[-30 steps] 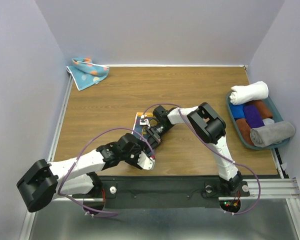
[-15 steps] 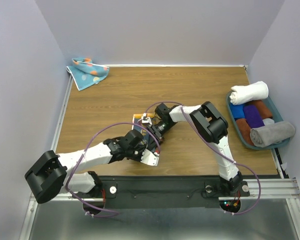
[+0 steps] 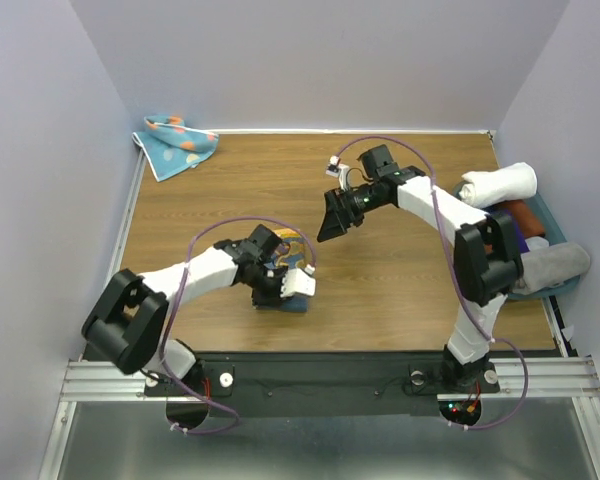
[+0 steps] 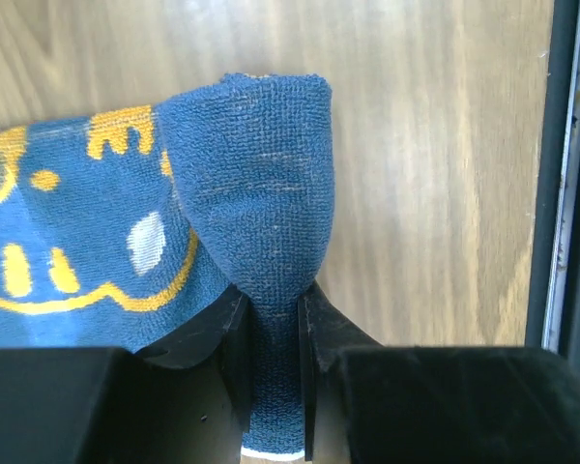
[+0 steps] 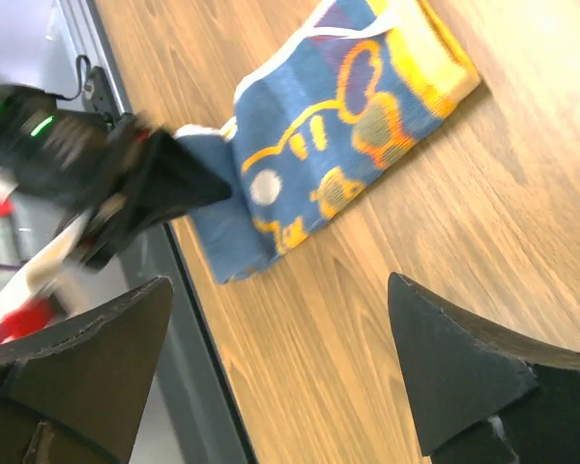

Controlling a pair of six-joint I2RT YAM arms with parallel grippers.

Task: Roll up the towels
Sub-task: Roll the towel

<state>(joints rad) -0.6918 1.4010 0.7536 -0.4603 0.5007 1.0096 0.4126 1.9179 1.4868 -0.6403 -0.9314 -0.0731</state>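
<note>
Near centre, the left gripper (image 4: 271, 329) is clenched on a pinched corner of the navy towel (image 4: 256, 184), raising that edge, probably to start the roll. The towel lies folded on the table (image 3: 400, 290). Farther right, the right gripper (image 5: 280, 362) hovers clear, jaws wide apart, holding nothing. The dotted towel (image 3: 176, 145) lies crumpled at the far-left corner, untouched.

The top external camera looks steeply down from high behind the near edge, over the whole bench (image 3: 380, 290). The left wrist camera hangs close over the navy-faced towel (image 4: 261, 193); the right wrist camera sees the same towel obliquely, from farther off.
</note>
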